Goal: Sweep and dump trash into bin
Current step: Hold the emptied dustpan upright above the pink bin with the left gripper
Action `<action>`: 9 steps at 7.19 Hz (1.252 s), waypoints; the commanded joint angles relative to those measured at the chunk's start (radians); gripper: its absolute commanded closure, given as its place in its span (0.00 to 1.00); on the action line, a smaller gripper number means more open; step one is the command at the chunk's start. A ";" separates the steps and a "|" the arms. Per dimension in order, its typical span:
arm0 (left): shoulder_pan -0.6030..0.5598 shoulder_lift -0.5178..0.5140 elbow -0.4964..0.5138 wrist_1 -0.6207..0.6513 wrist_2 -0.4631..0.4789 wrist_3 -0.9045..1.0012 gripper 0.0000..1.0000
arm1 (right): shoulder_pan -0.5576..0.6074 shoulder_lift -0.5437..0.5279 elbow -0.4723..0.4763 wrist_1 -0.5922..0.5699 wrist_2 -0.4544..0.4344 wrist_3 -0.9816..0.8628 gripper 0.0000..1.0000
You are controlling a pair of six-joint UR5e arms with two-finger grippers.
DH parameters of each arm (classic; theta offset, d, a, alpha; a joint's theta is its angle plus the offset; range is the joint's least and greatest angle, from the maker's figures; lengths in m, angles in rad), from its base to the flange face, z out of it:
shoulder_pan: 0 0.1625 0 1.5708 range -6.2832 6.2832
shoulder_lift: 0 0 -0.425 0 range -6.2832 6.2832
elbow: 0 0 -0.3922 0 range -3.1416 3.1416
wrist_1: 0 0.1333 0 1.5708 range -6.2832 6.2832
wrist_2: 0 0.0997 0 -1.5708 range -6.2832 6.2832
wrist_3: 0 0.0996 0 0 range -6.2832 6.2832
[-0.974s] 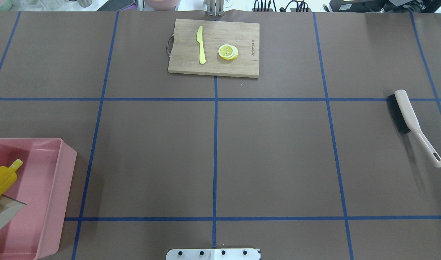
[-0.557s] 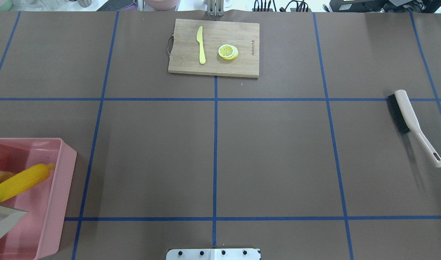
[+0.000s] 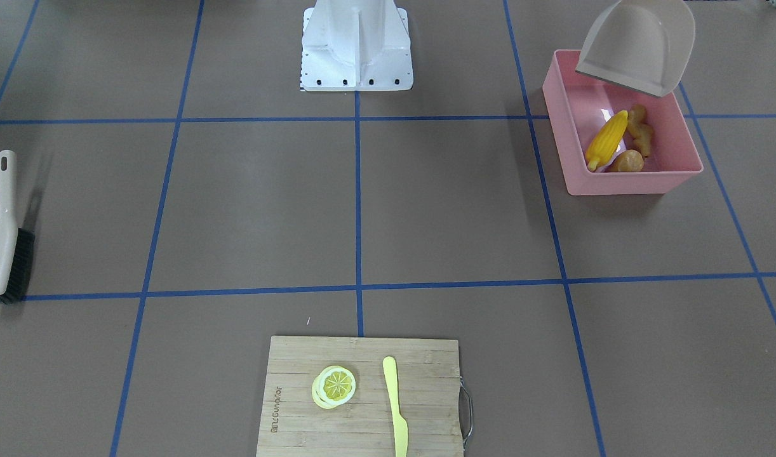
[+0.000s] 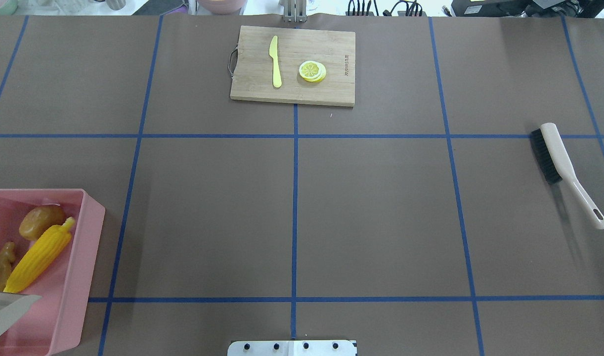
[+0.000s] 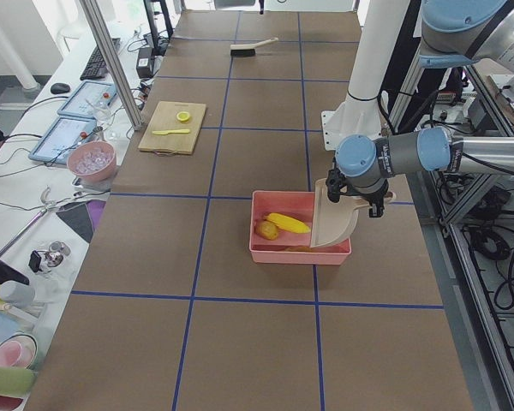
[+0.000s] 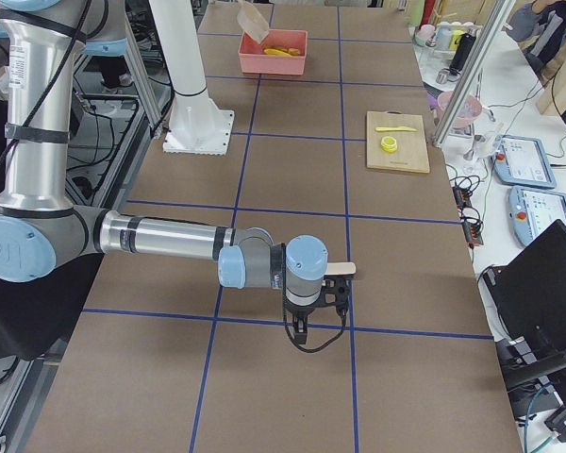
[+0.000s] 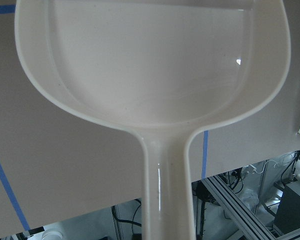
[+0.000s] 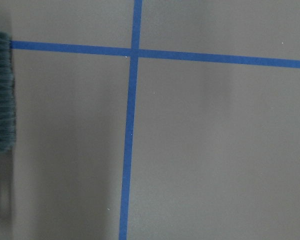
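Tipping mouth-down over the tall pink plastic bin, so that a load would slide out, the beige plastic dustpan at the left gripper is empty. The yellow corn cob, knobbly tan ginger root and small brown potato lie inside the bin. I cannot tell the finger state of that gripper or of the right gripper.
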 commanded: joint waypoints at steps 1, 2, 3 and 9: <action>0.008 -0.002 -0.049 0.044 -0.004 -0.006 1.00 | 0.000 0.000 0.000 0.000 -0.004 0.000 0.00; 0.008 -0.009 -0.061 0.082 -0.012 -0.008 1.00 | 0.000 0.000 0.000 0.000 -0.005 0.000 0.00; 0.011 -0.032 -0.064 0.116 -0.015 -0.008 1.00 | 0.000 0.000 0.000 0.000 -0.007 0.000 0.00; 0.027 -0.302 -0.094 0.551 0.009 -0.009 1.00 | 0.000 0.000 -0.009 0.002 -0.007 0.000 0.00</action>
